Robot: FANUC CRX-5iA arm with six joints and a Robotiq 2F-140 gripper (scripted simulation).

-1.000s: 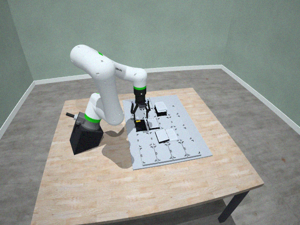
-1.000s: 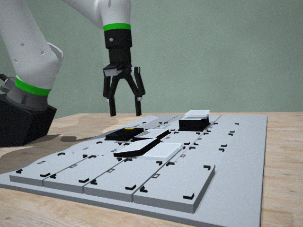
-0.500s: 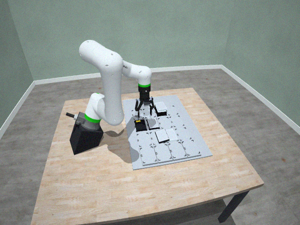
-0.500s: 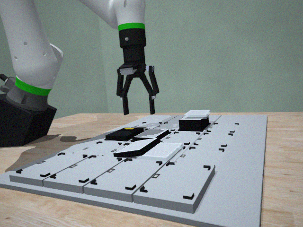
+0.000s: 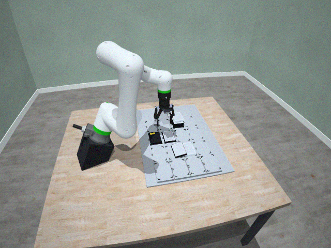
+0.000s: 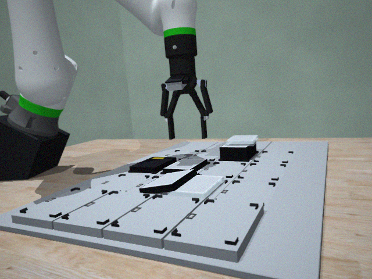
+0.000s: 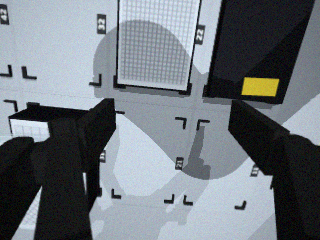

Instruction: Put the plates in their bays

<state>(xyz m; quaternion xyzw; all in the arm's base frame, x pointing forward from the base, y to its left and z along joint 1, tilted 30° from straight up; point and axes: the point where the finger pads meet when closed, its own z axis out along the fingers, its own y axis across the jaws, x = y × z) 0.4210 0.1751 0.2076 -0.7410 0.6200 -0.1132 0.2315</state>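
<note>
toward the left of the top view, a black plate with a yellow mark (image 5: 155,139) (image 6: 152,165) (image 7: 261,50) is seen in bay 12; its kind cannot be told. just past it, the gripper (image 5: 164,123) (image 6: 188,138) (image 7: 172,114) is held above the column 1 side, its fingers spread part-way, with nothing pinched. a gridded pale plate (image 5: 168,136) (image 6: 188,163) (image 7: 157,45) is seated in bay 22, where the 384-well plate is called for.

farther right, a tilted plate (image 5: 178,149) (image 6: 168,180) is propped in column 3, one edge raised against a flat clear piece (image 5: 189,148) (image 6: 201,184); whether that piece is a lid or a plate cannot be told.

the likely next target, a pale top piece (image 5: 177,117) (image 6: 242,139), is stacked a little askew on the tall dark block (image 5: 178,124) (image 6: 238,153) (image 7: 65,114), around bay 31. it lies outward from the gripper, farther from the arm base (image 5: 94,154) (image 6: 27,153). its long axis appears to be run across the rows, from column 1 toward column 4, so its short sides are spanned by the fingers' present line. an outward shift is judged to be needed before any lowering; a fingertip could otherwise be brought down on the stack.
</note>
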